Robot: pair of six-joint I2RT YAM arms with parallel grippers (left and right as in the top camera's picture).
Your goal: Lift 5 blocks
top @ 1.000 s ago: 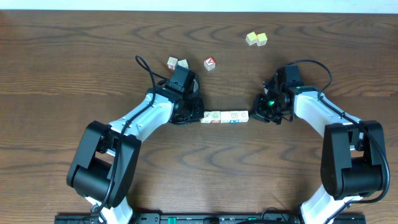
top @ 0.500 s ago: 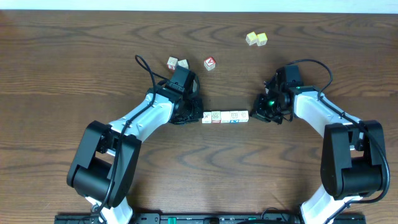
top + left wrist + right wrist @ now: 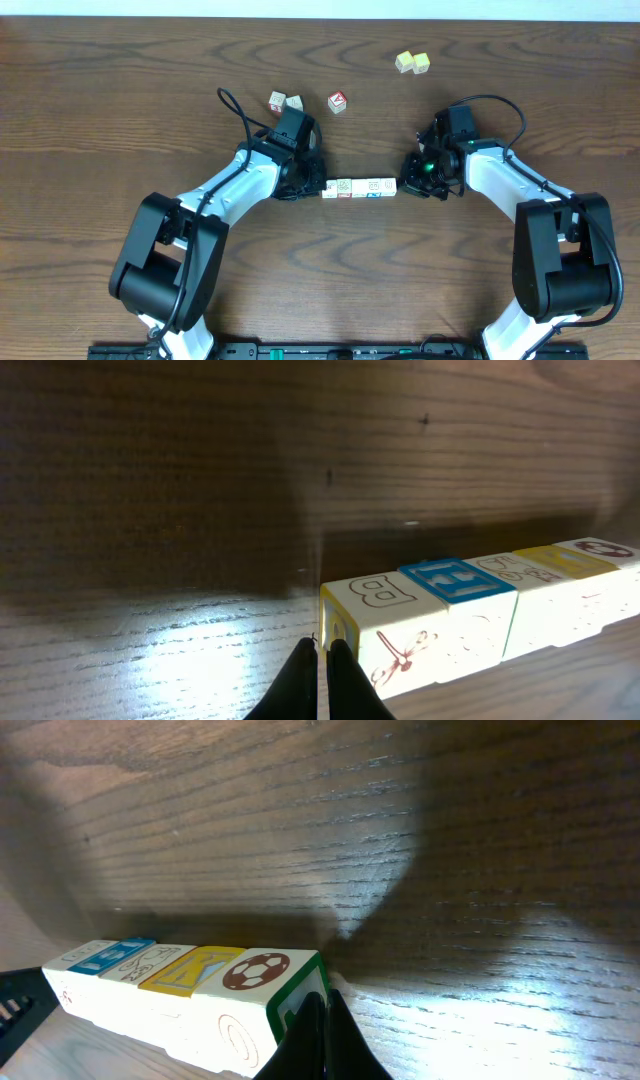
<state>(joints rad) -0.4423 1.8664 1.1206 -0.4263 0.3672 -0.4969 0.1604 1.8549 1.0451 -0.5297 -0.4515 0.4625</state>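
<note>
Five blocks point(image 3: 359, 187) lined up end to end, resting mid-worktop point(image 3: 120, 120), clamped lengthwise between left tool point(image 3: 316, 187) and right tool point(image 3: 403, 183). Both tools fully closed, holding nothing between their fingers, tips butted against the row's end faces. Probably done to squeeze the line from both ends and raise all five together. Compared with a second ago: right tool pushed slightly inward, row nudged a little leftward.

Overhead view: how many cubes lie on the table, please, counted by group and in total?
Row of printed cubes: 5
Pale yellow-green cubes: 2
Red-topped cube: 1
White cubes near it: 2
Total: 10
</note>
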